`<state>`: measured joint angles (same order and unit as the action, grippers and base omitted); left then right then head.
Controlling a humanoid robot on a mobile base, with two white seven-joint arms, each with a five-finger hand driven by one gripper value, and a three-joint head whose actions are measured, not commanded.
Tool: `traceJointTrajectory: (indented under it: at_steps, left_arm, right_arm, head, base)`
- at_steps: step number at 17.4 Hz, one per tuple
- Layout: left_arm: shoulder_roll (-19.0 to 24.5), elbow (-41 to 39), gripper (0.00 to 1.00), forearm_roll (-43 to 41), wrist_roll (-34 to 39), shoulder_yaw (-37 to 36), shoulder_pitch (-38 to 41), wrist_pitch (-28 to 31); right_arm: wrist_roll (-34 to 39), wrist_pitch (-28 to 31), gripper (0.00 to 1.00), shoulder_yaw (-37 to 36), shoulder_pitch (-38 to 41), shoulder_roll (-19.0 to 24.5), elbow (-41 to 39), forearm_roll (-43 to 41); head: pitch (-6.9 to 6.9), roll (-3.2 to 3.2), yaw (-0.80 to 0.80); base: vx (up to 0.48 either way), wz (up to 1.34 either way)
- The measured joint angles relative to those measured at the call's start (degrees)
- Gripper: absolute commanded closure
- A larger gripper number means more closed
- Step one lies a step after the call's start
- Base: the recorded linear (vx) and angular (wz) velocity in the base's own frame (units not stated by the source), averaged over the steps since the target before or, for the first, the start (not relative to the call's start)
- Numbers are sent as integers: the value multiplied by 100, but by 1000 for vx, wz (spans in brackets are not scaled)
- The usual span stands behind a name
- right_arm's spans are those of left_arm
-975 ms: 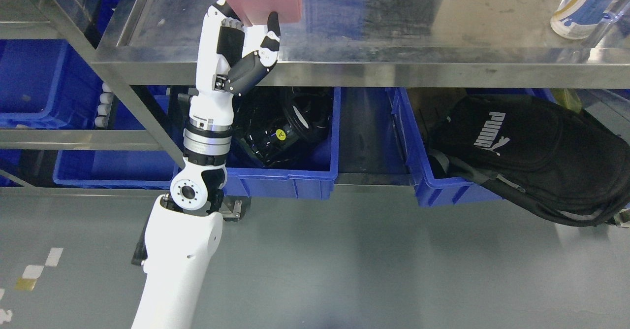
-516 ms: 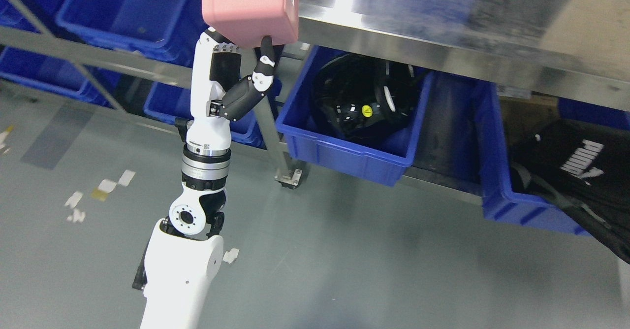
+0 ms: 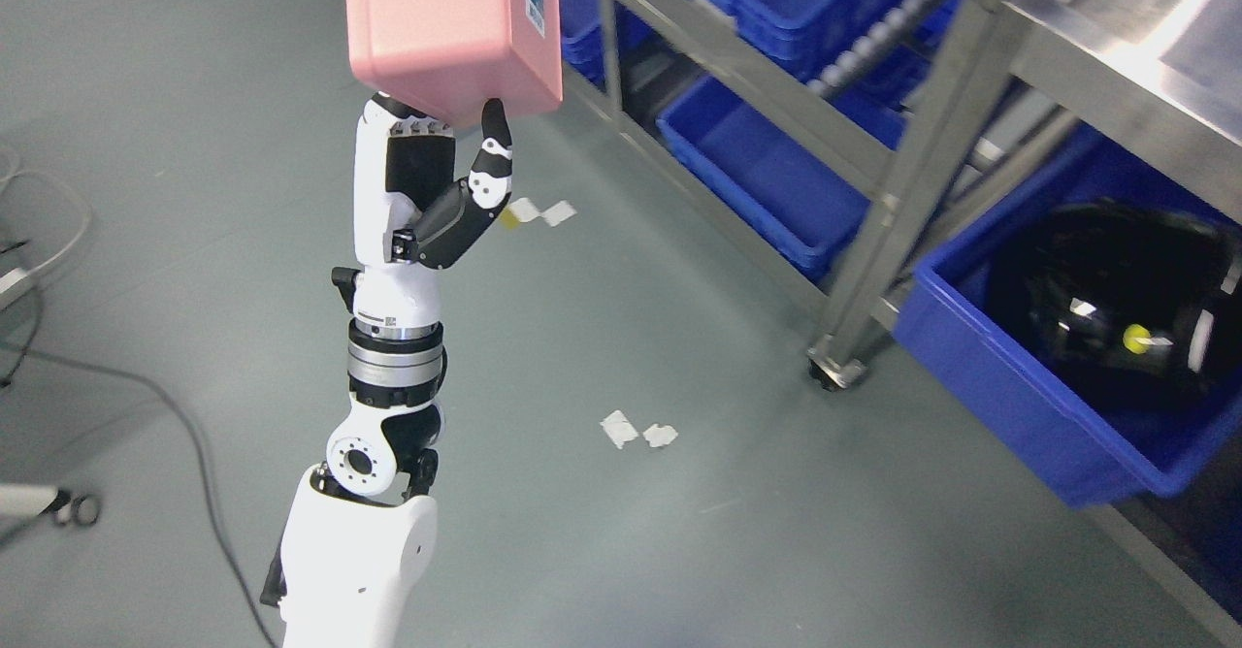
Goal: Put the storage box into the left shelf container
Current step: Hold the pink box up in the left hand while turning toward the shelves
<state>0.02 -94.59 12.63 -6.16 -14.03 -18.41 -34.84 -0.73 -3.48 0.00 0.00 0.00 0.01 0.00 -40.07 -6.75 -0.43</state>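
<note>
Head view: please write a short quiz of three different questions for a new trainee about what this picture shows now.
1. True or false: the left hand grips the pink storage box from below.
2. Multiple choice: what lies in the blue bin at the right edge? A) white bottles B) a black object with a yellow dot C) nothing
3. Short answer: what lies on the grey floor near the picture's middle?

Key
1. True; the thumb presses on the box's lower side.
2. B, the black object.
3. Small white scraps. A dark cable also runs along the floor at the left.
</note>
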Motion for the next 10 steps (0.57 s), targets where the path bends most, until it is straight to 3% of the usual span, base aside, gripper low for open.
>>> traceJointTrajectory:
  at_steps: [6, 10]
  left_arm:
    - [-1, -68, 99, 40, -10, 61, 300, -13]
    - [-1, -94, 99, 78, -10, 145, 524, -19]
  right_arm:
    - [21, -3, 0, 0, -2, 0, -1, 0]
    - [13, -11, 0, 0, -1, 0, -1, 0]
  head:
    - [0, 0, 0]
    - [-1, 0, 0]
  base:
    - [210, 965]
    - [294, 526]
